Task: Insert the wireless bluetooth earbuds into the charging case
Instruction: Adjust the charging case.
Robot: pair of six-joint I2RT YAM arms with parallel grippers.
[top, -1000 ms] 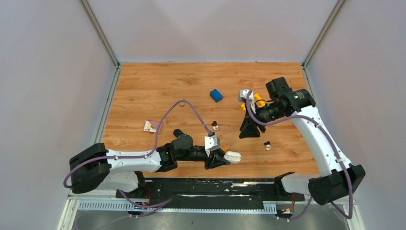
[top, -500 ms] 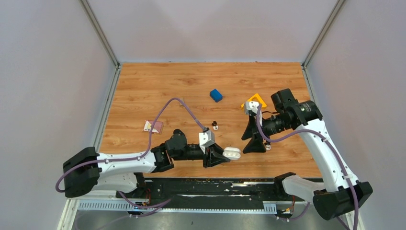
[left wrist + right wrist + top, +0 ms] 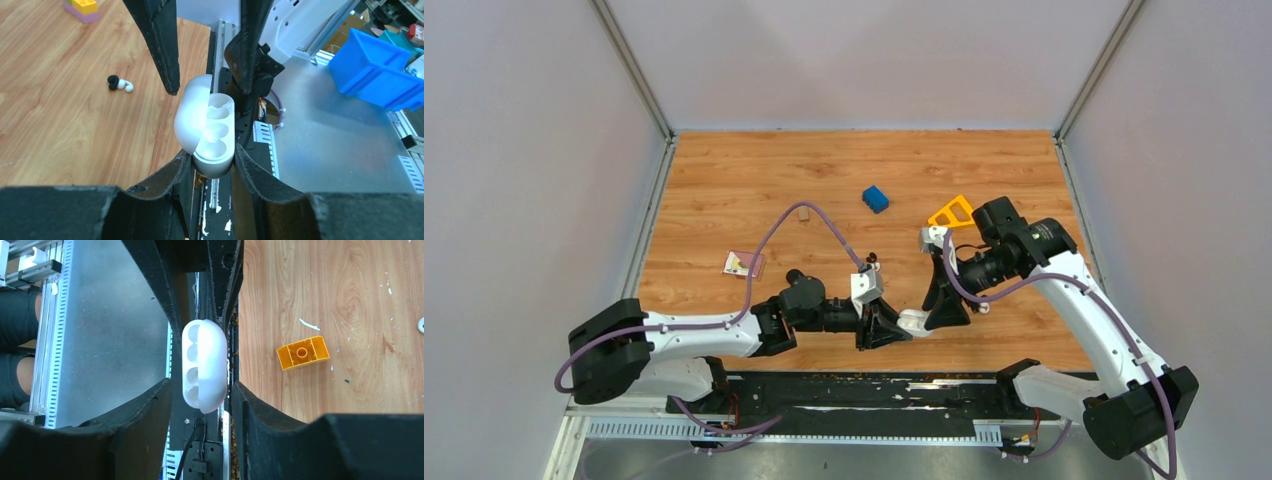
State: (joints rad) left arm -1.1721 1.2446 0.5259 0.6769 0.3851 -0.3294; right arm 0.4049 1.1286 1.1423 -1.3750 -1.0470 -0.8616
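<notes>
At the near edge of the table (image 3: 724, 180), a little in from the seam between the wood and the black rail (image 3: 824, 385), the left gripper (image 3: 890, 327) is clamped on the base of the charging case (image 3: 214, 145). The case's lid stands hinged open, with two white wells showing. The right gripper (image 3: 201, 386) reaches in from the opposite side with its jaws parted, one finger on each side of the case, and the right wrist view shows a thin gap on both sides. The two grippers meet nose to nose, so there is little room around the case. Just beyond the right gripper an earbud (image 3: 120, 83) lies on the wood, and an orange block (image 3: 302, 352) sits near the same edge. Farther in, a second earbud (image 3: 872, 260) lies beside the left arm's cable, with a purple card (image 3: 742, 263) off toward the left wall (image 3: 524, 220). Beyond these, a broad stretch of bare wood runs to the far wall, broken only by a blue block (image 3: 875, 198) and an orange triangle (image 3: 951, 211).
</notes>
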